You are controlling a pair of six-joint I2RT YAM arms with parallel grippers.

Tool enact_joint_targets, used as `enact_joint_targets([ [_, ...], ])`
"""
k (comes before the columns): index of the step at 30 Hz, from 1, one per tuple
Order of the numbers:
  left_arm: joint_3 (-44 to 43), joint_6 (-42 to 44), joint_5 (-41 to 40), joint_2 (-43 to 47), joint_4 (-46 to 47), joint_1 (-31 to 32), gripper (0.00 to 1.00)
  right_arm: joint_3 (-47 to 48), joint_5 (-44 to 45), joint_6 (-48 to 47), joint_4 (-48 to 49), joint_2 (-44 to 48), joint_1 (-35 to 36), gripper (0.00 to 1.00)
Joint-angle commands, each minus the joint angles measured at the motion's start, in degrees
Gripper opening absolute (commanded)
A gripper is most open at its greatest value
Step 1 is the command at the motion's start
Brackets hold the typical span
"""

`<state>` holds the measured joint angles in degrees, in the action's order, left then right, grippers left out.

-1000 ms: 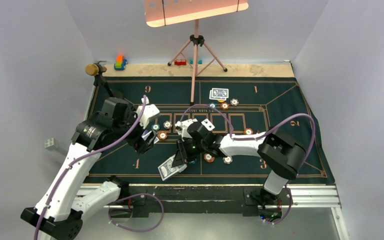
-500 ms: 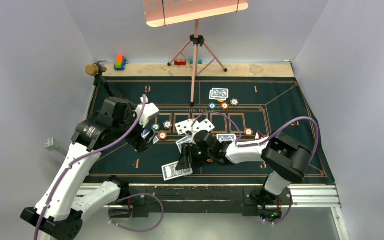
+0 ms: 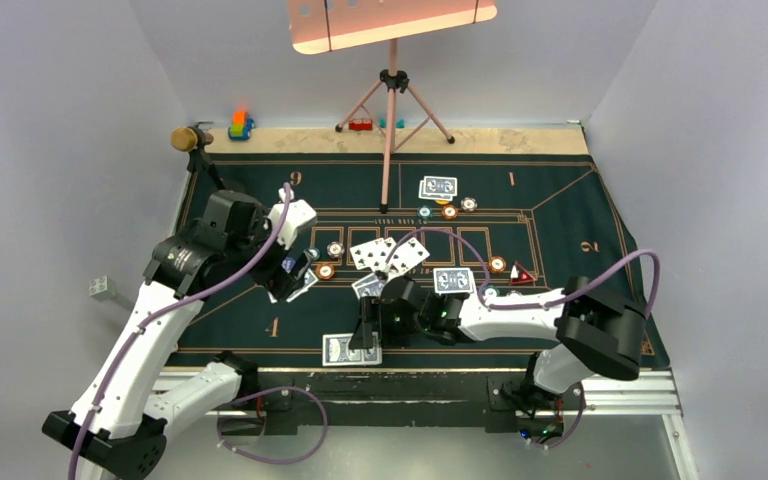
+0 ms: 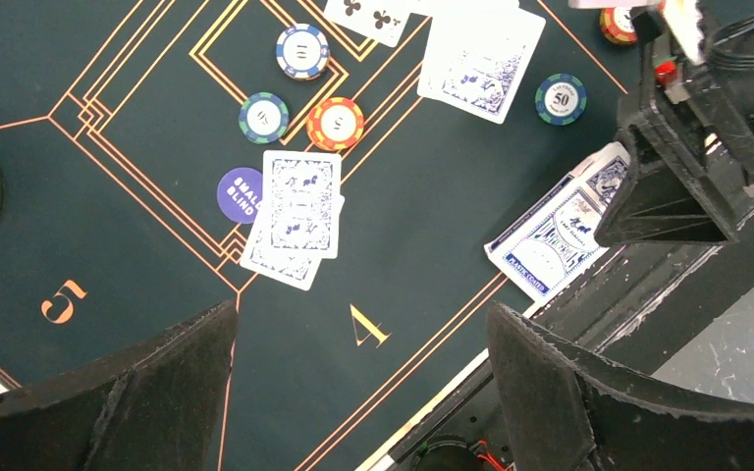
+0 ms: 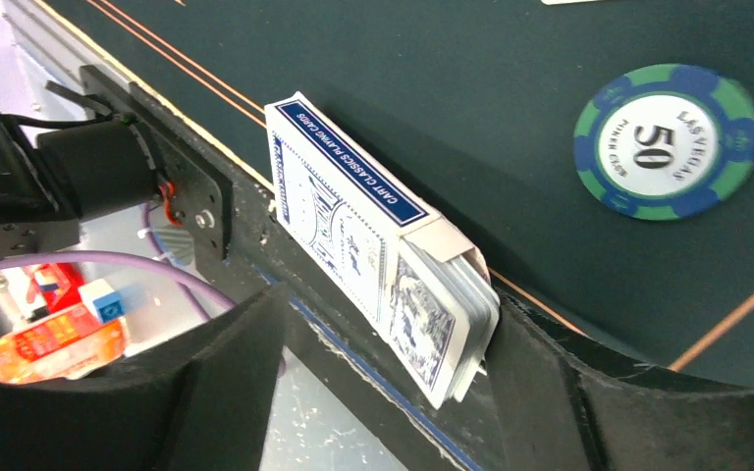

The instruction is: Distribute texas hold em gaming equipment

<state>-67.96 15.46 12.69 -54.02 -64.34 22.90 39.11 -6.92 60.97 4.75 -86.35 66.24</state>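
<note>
One card box (image 5: 353, 211) looks light and slick, open-ended, between the parted right fingers (image 5: 569, 392); best pinched across its long edges; left fingers (image 4: 569, 392) spread, empty

Card box (image 5: 353, 221): "CART CLASSIC PLAYING CARDS" on its blue side strip; it lies at the near edge of the mat (image 3: 560, 200).
Green-and-blue chip (image 5: 666, 140): "50" in the middle, "LAS VEGAS" round the rim.
Purple disc (image 4: 240, 194): "SMALL BLIND".
Mat, far edge: "6" left, "1" right.
Mat, right edge: "2".
Mat, near edge: "4", with "5" towards the left edge.
</note>
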Motion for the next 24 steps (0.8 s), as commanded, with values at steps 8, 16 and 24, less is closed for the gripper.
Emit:
enact_joint_targets([
  [8,-0.20,-5.98,-12.50,1.35,4.48,-0.49,1.00,13.08,12.72,-5.16,-27.89,8.87,1.39,0.86],
  [16,-2.74,-8.46,-11.41,-5.46,7.82,-5.58,1.00,30.56,26.87,-17.81,-47.31,18.70,-12.53,0.87],
  [24,-2.61,-13.76,-5.81,-9.97,18.59,-20.50,0.99,23.79,23.76,-31.23,-29.34,25.42,-45.17,0.91],
])
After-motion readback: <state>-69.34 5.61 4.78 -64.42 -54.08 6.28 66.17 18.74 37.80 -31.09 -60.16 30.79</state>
